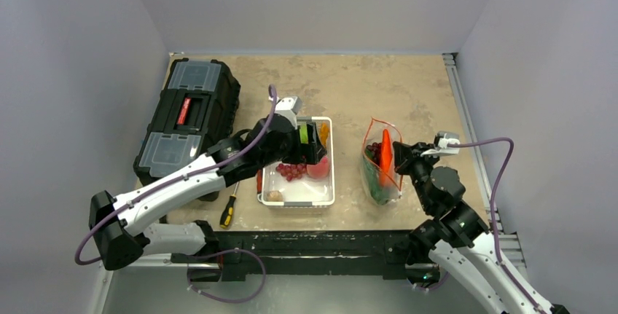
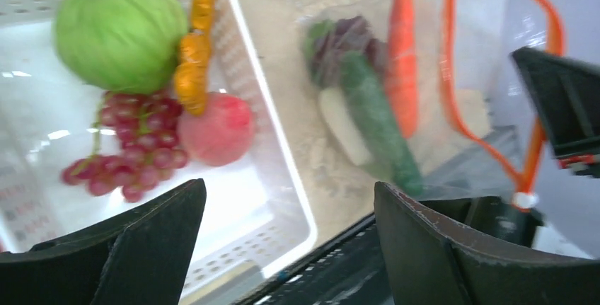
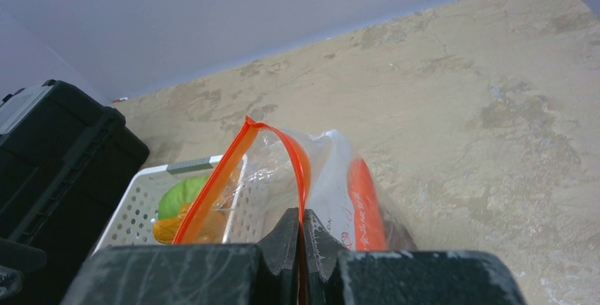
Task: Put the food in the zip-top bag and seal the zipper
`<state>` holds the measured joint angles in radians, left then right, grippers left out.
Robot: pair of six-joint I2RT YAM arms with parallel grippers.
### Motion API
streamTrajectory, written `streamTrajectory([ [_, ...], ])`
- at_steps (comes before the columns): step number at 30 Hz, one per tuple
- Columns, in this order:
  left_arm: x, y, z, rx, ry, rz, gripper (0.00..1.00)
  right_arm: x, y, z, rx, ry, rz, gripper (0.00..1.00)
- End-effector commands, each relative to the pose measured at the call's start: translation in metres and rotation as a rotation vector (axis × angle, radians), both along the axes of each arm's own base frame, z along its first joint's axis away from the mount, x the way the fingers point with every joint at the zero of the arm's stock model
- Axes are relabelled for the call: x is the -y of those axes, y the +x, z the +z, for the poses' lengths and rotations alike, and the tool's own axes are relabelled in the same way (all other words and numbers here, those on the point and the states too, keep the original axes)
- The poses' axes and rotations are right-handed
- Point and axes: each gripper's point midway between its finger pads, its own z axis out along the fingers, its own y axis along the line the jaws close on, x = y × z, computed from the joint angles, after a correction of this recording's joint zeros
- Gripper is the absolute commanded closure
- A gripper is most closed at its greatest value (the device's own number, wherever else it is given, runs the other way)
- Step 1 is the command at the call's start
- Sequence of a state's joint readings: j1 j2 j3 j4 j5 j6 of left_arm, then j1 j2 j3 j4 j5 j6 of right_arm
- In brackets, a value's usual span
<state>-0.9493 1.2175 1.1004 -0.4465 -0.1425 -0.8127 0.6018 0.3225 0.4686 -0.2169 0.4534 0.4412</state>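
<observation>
**Bag Gripped at Its Rim, Left Hand Spread Over the Tray**

The zip-top bag (image 1: 374, 181) is stood on the bench (image 1: 408, 88) to the right of the white tray (image 1: 300, 191). Its zipper (image 3: 219, 177) is pinched between the clenched fingers of the right hand (image 3: 302, 221). A carrot (image 2: 402, 57), cucumber (image 2: 382, 124) and radish (image 2: 343, 129) are seen inside. The left hand (image 2: 290, 188) is held over the tray, released and empty, above the grapes (image 2: 134, 156), peach (image 2: 216, 129) and cabbage (image 2: 117, 32).
</observation>
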Motion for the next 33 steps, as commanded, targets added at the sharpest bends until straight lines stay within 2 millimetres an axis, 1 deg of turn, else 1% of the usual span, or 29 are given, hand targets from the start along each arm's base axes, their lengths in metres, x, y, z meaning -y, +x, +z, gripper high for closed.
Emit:
streamTrajectory([
  [1,-0.041,0.009,-0.031,0.11,0.252,-0.019,0.12,-0.001,0.004,0.008,0.016,0.007,-0.006,1.0],
  [4,-0.058,0.011,-0.051,0.135,0.401,-0.063,0.1,0.0,0.002,0.009,0.022,0.016,-0.008,1.0],
  [6,-0.067,0.017,-0.065,0.152,0.499,-0.094,0.07,-0.001,0.002,0.009,0.025,0.022,-0.003,1.0],
  [8,-0.073,0.022,-0.083,0.14,0.558,-0.134,0.06,-0.003,0.002,0.009,0.023,0.022,0.006,1.0],
  [11,-0.074,0.031,-0.112,0.088,0.59,-0.176,0.05,-0.003,0.003,0.008,0.016,0.009,0.003,1.0],
  [14,-0.065,0.035,-0.131,0.059,0.615,-0.229,0.05,-0.001,0.002,0.008,0.017,0.011,-0.001,1.0],
  [18,-0.061,0.048,-0.146,0.055,0.696,-0.269,0.05,-0.003,0.0,0.01,0.025,0.022,0.014,1.0],
  [21,-0.06,0.052,-0.158,0.019,0.759,-0.3,0.06,-0.004,0.0,0.009,0.023,0.022,0.018,1.0],
  [25,-0.054,0.052,-0.169,-0.007,0.754,-0.309,0.08,-0.006,0.0,0.009,0.022,0.023,0.027,1.0],
  [33,-0.05,0.046,-0.201,-0.092,0.746,-0.305,0.09,-0.006,-0.001,0.009,0.023,0.023,0.031,1.0],
])
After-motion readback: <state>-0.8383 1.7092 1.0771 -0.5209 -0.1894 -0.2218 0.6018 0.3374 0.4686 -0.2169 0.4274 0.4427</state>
